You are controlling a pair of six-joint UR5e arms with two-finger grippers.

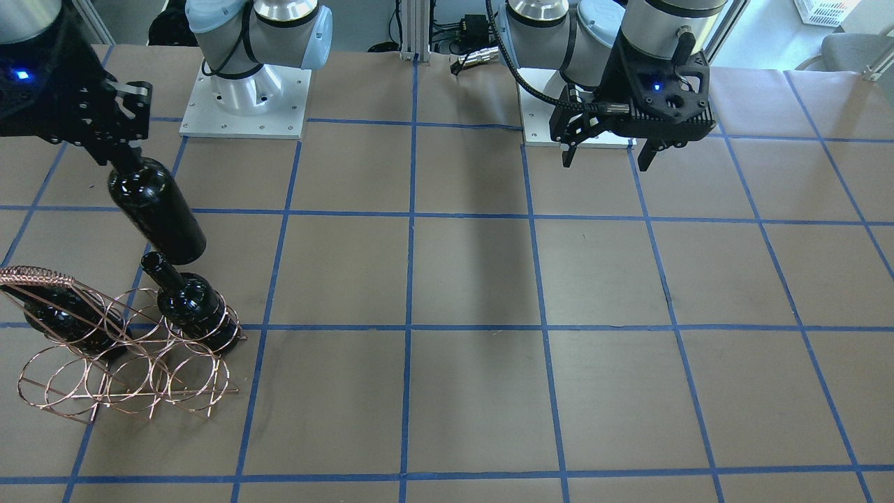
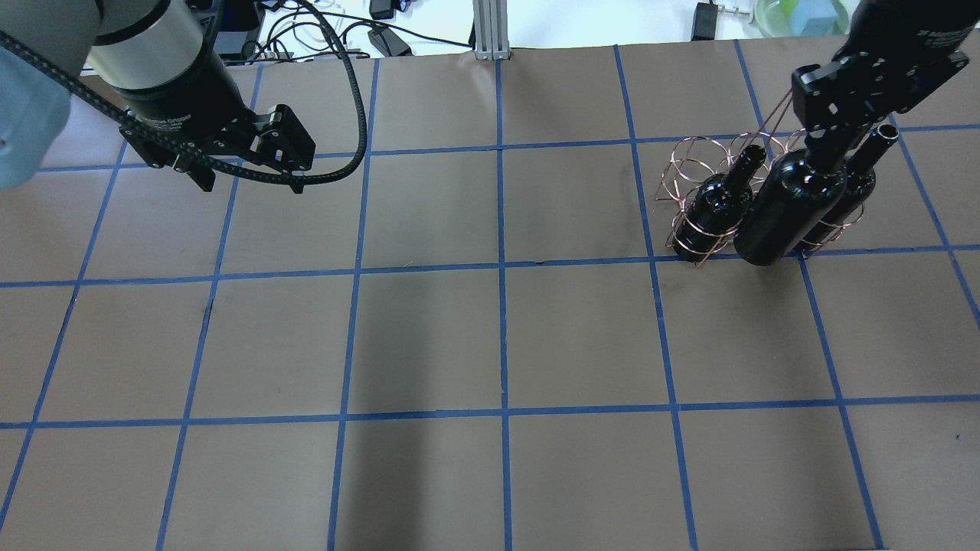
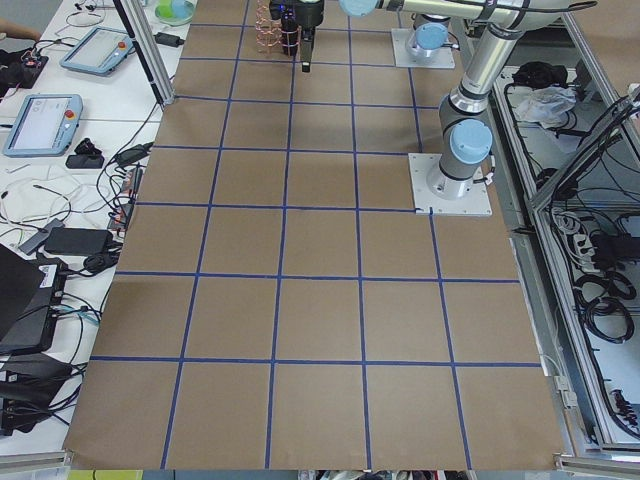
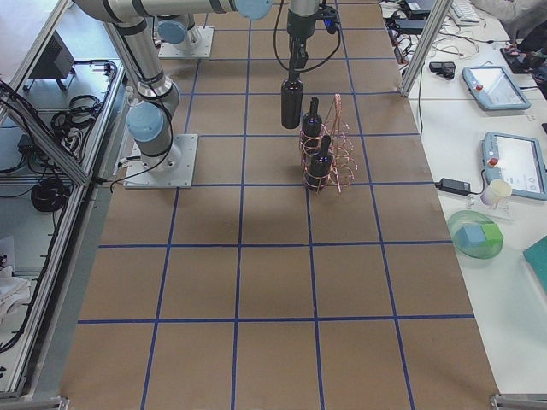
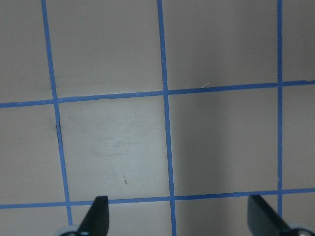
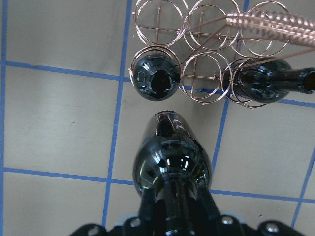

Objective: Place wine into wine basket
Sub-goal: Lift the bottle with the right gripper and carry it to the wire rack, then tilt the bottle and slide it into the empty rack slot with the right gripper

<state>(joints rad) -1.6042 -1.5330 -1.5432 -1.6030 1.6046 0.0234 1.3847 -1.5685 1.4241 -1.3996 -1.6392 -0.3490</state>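
Observation:
My right gripper [image 2: 831, 145] is shut on the neck of a near-black wine bottle [image 2: 788, 207], which hangs tilted above the table just on the robot's side of the copper wire wine basket [image 2: 693, 153]. In the right wrist view the held bottle [image 6: 172, 162] is below the basket's [image 6: 216, 83] empty middle ring. Two alike bottles sit in the basket's outer rings [image 6: 155, 78] [image 6: 268, 86]. In the front view the held bottle [image 1: 157, 209] is above the basket [image 1: 119, 349]. My left gripper [image 2: 253, 185] is open and empty, far off over bare table [image 5: 178, 206].
The table is brown paper with a blue tape grid. The basket's wire-wrapped handle [image 6: 275, 22] rises over its far side. The arm bases [image 1: 244, 98] stand at the robot's edge. Cables and operator gear lie beyond the table's far edge.

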